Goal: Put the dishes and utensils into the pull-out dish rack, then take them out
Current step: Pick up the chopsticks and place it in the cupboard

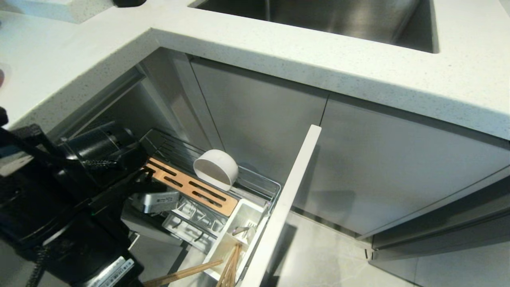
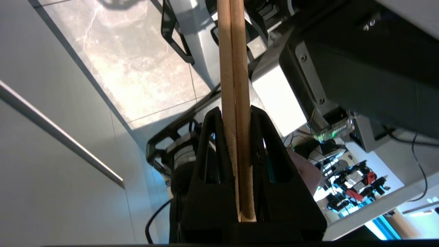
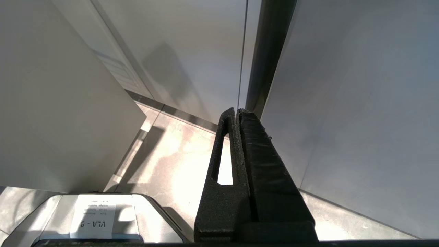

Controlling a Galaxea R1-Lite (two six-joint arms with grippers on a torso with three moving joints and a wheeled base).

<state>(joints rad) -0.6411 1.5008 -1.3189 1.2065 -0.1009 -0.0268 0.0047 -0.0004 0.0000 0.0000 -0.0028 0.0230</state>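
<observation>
Chopsticks (image 2: pixel 236 103) clamped between left jaws

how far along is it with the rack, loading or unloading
I cannot tell which phase this is. The white bowl sits tilted in the pull-out dish rack, and a spoon lies in its caddy. The left gripper is shut on the chopsticks, beside more sticks in the caddy. No pink plate shows. The right gripper hangs shut and empty.

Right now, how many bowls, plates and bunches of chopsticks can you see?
White bowl: 1, on the wire rack
Chopstick bunches: 2, the held chopsticks in the left gripper, the other chopsticks in the white caddy
Plates: 0
Total: 3
</observation>
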